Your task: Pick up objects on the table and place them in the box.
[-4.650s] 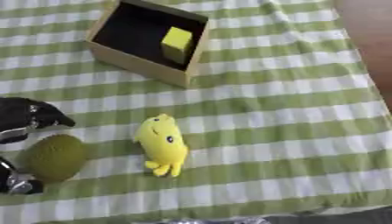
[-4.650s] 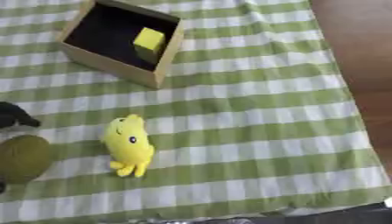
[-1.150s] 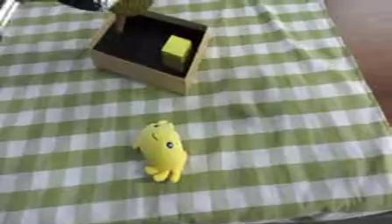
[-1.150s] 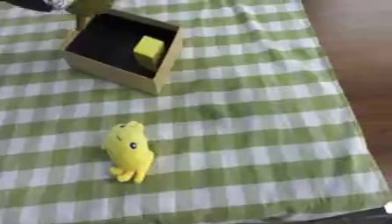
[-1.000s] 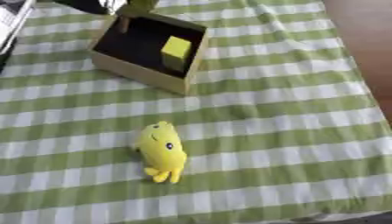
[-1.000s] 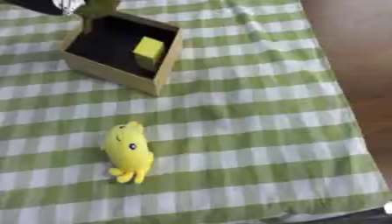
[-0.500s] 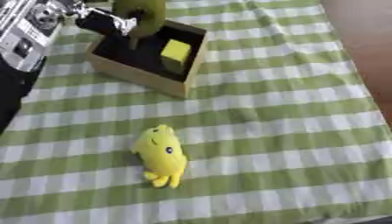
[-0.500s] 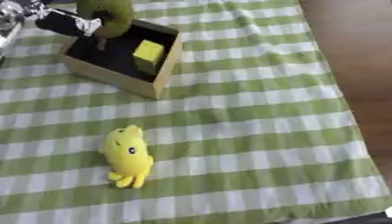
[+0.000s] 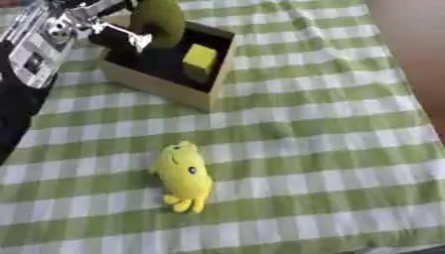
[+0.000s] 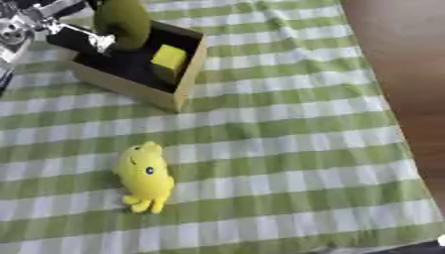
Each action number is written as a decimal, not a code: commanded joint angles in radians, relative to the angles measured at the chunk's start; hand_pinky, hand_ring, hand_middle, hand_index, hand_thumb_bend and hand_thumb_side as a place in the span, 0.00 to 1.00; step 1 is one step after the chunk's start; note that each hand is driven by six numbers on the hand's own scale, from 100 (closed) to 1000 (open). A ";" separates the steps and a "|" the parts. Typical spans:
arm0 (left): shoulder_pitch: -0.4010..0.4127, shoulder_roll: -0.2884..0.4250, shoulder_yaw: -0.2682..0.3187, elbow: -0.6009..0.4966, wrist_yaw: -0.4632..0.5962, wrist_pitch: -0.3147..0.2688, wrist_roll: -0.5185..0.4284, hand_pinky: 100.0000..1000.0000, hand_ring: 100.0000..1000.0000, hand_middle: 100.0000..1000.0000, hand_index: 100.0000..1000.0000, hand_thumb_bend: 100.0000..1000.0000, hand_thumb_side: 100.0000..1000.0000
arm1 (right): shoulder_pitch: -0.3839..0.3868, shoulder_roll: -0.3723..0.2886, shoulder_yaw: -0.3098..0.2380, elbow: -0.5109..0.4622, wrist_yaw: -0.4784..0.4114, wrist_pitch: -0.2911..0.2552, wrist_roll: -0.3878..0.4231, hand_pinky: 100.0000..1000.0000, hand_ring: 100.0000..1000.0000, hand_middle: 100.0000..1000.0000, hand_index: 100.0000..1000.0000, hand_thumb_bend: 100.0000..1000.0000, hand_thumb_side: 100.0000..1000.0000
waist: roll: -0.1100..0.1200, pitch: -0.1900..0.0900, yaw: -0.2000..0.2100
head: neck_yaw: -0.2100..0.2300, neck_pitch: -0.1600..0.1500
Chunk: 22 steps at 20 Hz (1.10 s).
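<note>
Left hand (image 9: 117,35) up top-left, fingers wrapped round olive-green round fruit (image 9: 159,21), held right over box (image 9: 178,92) opening. Yellow block (image 9: 200,56) already inside box, right side. Yellow plush toy (image 9: 184,176) lying on green-checked tabletop (image 9: 330,144), well apart from box, nothing blocking it.

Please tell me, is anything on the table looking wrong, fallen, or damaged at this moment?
Nothing stands out. The left hand holds an olive-green round object over the box, which contains a yellow block. The yellow plush toy lies on the checked cloth.
</note>
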 commanded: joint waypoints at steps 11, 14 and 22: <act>-0.016 0.026 0.013 -0.032 -0.078 0.068 -0.068 0.85 0.91 0.81 1.00 0.16 0.05 | 0.000 -0.020 -0.018 0.003 -0.007 0.005 0.013 1.00 1.00 0.35 0.87 0.00 0.41 | -0.014 -0.017 0.003 | 0.000 -0.002; -0.015 0.028 0.013 -0.044 -0.087 0.074 -0.075 0.86 0.91 0.81 1.00 0.14 0.05 | 0.002 -0.021 -0.017 0.004 -0.008 0.006 0.014 1.00 1.00 0.35 0.87 0.00 0.41 | -0.014 -0.021 0.005 | -0.001 0.001; 0.009 0.080 0.005 -0.241 0.083 0.093 -0.045 0.81 0.87 0.77 0.95 0.00 0.05 | 0.014 -0.026 -0.021 0.007 -0.006 0.001 0.014 1.00 1.00 0.35 0.87 0.00 0.41 | -0.012 -0.027 0.012 | -0.012 0.012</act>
